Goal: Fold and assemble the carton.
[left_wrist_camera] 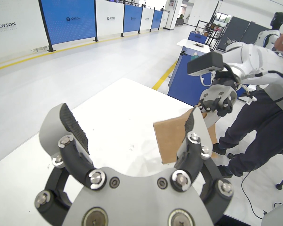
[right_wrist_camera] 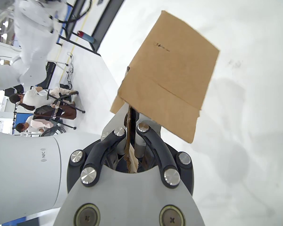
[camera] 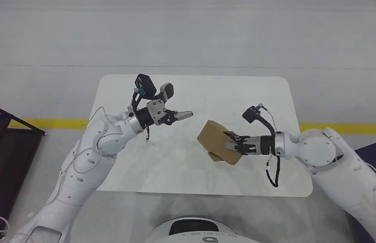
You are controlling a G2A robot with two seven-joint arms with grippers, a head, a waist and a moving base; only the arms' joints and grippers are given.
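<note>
Top view, surroundings: we list a white table (camera: 175,170) with a yellow floor line (camera: 333,126) behind it.
Top view, carton: the brown carton (camera: 215,138) sits right of centre, raised at a tilt, and the right gripper (camera: 231,144) clamps one edge.
Top view, left gripper (camera: 183,115): it is left of centre, jaws spread and empty, apart from the carton.
Left wrist view: we note one own finger (left_wrist_camera: 195,128) covering part of the carton, with a blue cabinet (left_wrist_camera: 179,81) beyond the table.
Right wrist view: we see a creased panel, and the gripped flap is visible between the fingers.
</note>
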